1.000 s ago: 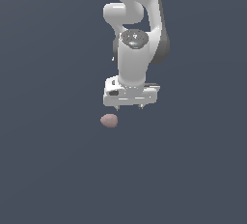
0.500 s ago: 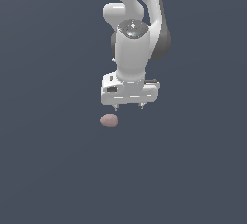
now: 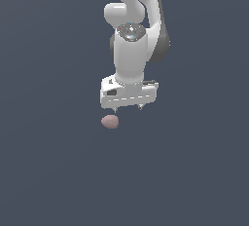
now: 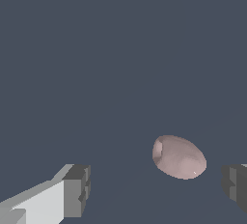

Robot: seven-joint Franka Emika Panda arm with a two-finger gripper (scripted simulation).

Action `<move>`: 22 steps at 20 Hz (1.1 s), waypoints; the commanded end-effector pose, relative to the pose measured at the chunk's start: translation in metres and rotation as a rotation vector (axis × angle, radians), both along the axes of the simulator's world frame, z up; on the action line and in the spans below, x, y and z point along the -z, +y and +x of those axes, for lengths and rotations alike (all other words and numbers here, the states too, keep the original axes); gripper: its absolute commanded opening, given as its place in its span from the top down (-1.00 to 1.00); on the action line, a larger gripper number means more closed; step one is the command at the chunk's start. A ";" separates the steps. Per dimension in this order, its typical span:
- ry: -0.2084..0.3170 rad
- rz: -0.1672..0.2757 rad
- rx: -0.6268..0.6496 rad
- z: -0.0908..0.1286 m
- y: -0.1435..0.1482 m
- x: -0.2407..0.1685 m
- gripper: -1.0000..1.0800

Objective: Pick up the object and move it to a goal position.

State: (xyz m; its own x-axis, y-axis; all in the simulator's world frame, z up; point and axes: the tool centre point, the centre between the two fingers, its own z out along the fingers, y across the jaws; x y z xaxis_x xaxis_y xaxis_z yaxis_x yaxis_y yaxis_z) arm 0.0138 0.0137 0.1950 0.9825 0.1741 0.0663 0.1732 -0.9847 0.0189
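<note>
The object (image 3: 110,121) is a small pinkish-brown egg-like lump lying on the dark grey surface. My white gripper (image 3: 127,108) hangs above it and a little toward the exterior view's right, fingertips pointing down, apart from the lump. In the wrist view the object (image 4: 179,157) lies between the two spread fingers (image 4: 77,189), nearer the one at the frame's edge; the gripper (image 4: 157,187) is open and empty.
The dark grey surface (image 3: 53,171) stretches flat all around. The white arm (image 3: 133,30) rises above the gripper. Nothing else shows.
The gripper has turned about its vertical axis and shifted slightly toward the exterior view's left, closer over the object. The object has not moved.
</note>
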 end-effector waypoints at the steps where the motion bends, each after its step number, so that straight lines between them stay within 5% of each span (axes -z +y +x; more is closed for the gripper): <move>1: 0.003 -0.003 -0.037 0.000 -0.003 0.003 -0.92; 22: 0.036 -0.034 -0.520 -0.009 -0.038 0.036 -0.92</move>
State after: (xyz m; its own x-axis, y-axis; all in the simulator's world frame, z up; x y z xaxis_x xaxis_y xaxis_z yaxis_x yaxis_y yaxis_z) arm 0.0059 -0.0219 0.1612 0.7910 0.6114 0.0231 0.6105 -0.7912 0.0352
